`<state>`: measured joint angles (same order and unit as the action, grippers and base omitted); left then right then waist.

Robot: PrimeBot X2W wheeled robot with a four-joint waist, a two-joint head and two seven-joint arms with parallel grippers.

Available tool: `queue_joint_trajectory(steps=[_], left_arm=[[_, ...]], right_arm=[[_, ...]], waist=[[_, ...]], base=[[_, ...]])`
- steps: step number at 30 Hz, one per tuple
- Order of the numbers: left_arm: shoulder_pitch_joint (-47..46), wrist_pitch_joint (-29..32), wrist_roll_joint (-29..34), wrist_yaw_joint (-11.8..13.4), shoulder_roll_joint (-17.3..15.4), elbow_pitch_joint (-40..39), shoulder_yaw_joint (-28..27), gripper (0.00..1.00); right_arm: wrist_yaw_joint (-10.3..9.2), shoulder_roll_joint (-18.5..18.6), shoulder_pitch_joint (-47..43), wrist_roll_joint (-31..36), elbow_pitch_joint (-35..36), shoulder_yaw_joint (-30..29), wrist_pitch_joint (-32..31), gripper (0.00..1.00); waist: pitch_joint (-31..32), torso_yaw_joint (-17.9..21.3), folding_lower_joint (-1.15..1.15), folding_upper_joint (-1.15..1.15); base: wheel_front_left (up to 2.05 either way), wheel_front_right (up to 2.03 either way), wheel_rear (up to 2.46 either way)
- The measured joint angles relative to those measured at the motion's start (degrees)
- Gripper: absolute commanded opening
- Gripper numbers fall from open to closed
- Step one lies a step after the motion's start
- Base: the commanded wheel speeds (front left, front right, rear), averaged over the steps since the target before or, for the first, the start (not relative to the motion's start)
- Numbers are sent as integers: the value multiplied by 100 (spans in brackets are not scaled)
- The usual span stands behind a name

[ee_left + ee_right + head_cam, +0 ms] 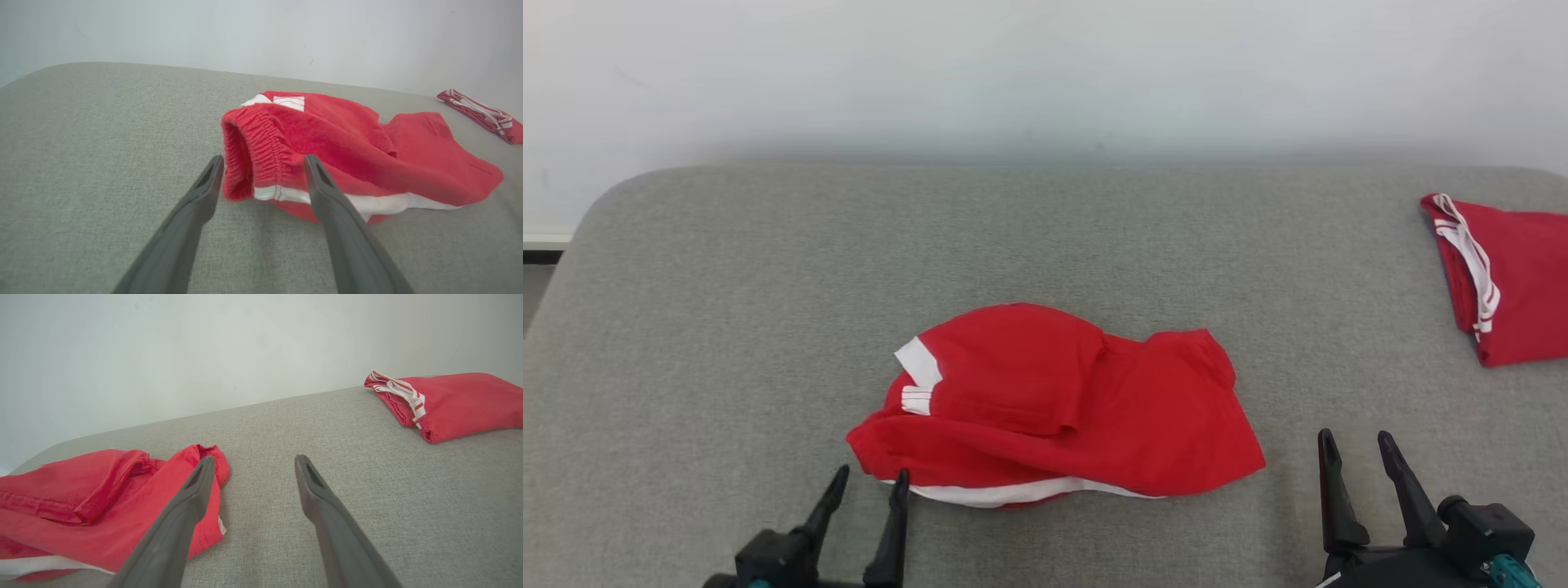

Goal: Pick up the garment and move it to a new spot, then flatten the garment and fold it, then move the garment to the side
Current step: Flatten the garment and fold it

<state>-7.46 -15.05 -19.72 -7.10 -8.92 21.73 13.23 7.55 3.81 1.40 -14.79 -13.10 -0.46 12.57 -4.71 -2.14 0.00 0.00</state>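
Head view puts the garment (pixel 1054 408), a pair of red shorts with white trim, a little toward 6 o'clock from the middle of the grey worktop (pixel 727 286). It lies crumpled rather than flat. One red layer is folded over at its 10 o'clock side, a white stripe (pixel 1013 492) runs along its 6 o'clock edge, and a loose corner reaches out toward 4 o'clock. The left wrist view shows the elastic waistband (pixel 261 134) bunched and gaping at the end of the shorts nearest that camera, resting on the cloth surface. The left claw (pixel 872 472) sits at 7 o'clock from the garment with its two dark fingers spread wide and nothing between them. Its inner fingertip is just beside the shorts' near edge, and whether it touches cannot be told. The right claw (pixel 1356 434) stands at 4 o'clock, also spread wide and empty, near the loose corner but apart from it. A second red piece (pixel 1515 286), folded with white stripes along one edge, lies well apart at 2 o'clock, running off the frame. A pale wall (pixel 1045 73) rises behind the worktop at 12 o'clock.
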Motion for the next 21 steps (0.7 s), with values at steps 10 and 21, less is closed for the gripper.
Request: queue_joint_trajectory(steps=[10,21], left_arm=[[642,1,253,53,264,-968,-581,100],[1000,0,706,47,499,-1593,-1268,100]], right_arm=[[0,-13,-80,-23,-82,25,12,100],[0,416,270,29,-162,457,-131,100]], waist=[[170,-210,0,0],[226,-284,-1,0]], base=[[0,0,0],[0,0,0]])
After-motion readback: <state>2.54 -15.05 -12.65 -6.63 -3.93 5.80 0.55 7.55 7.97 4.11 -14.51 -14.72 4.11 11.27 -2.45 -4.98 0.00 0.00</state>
